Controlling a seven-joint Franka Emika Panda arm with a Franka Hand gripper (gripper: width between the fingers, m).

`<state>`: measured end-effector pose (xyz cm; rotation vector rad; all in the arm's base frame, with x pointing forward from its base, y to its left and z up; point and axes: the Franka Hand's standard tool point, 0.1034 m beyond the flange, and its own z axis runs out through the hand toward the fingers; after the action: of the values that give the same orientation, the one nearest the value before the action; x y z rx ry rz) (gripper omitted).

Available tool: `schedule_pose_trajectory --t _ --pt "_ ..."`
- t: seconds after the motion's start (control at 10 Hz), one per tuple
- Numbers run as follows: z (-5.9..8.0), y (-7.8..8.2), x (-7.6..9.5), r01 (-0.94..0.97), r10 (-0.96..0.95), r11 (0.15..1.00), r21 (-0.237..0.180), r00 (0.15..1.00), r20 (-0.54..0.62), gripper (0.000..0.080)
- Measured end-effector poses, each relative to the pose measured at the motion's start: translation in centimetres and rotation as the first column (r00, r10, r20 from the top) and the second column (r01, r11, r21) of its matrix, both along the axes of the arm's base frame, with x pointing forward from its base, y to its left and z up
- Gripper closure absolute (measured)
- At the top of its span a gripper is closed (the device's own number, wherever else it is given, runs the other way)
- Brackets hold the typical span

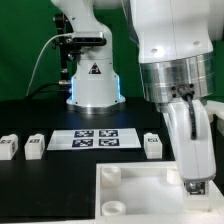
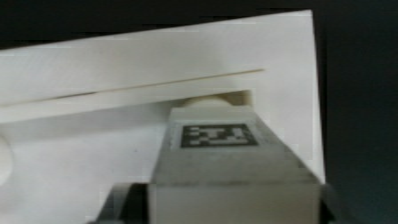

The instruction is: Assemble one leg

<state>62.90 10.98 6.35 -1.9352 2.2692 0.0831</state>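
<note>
My gripper (image 1: 193, 178) is shut on a white square-section leg (image 2: 221, 165) and holds it upright over the right side of the big flat white panel (image 1: 135, 195). In the wrist view the leg's black-and-white tag faces the camera, and its far end sits at a round socket (image 2: 214, 100) near the panel's edge (image 2: 107, 120). The gripper (image 2: 224, 205) clamps the leg from both sides; only dark edges of its fingers show. In the exterior view the leg's lower end (image 1: 195, 186) is at the panel's surface; I cannot tell whether it is seated.
Three more loose legs lie on the black table: two at the exterior view's left (image 1: 10, 147) (image 1: 35, 146) and one at its right (image 1: 152, 145). The marker board (image 1: 95, 138) lies between them. The arm's base (image 1: 92, 85) stands behind.
</note>
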Motion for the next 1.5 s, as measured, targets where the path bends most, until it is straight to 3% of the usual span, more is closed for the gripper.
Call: schedule_pose_trajectory --t 0.1,0.2,0.3,0.5,0.7,1.0,1.1,1.2,1.3,1.4,1.5 --pt "-0.1 0.0 0.0 -0.008 0.008 1.0 -0.001 1.0 0.0 0.0425" --pt "-0.1 0.0 0.0 -0.009 0.009 1.0 -0.001 1.0 0.0 0.0244" --pt "-0.1 0.1 0.2 -0.106 0.106 0.994 -0.017 0.994 0.033 0.0179" --pt "-0.2 0.5 0.2 -0.316 0.32 0.947 -0.063 0.943 0.091 0.0155" --pt "0.0 1.8 -0.3 -0.558 0.568 0.822 -0.111 0.816 0.111 0.0151" --pt "-0.1 1.3 -0.2 -0.732 0.749 0.662 -0.16 0.654 0.111 0.0151" --pt "-0.1 1.3 -0.2 -0.81 0.83 0.558 -0.182 0.55 0.097 0.0151" --pt "0.2 1.3 -0.3 -0.915 0.932 0.363 -0.178 0.36 0.049 0.0151" --pt "0.4 0.8 0.3 -0.948 0.963 0.271 -0.169 0.267 0.046 0.0151" --pt "0.3 -0.1 0.7 -0.971 0.989 0.149 -0.187 0.144 0.04 0.0151" --pt "0.3 -0.1 0.6 -0.975 0.993 0.116 -0.19 0.112 0.031 0.0151"
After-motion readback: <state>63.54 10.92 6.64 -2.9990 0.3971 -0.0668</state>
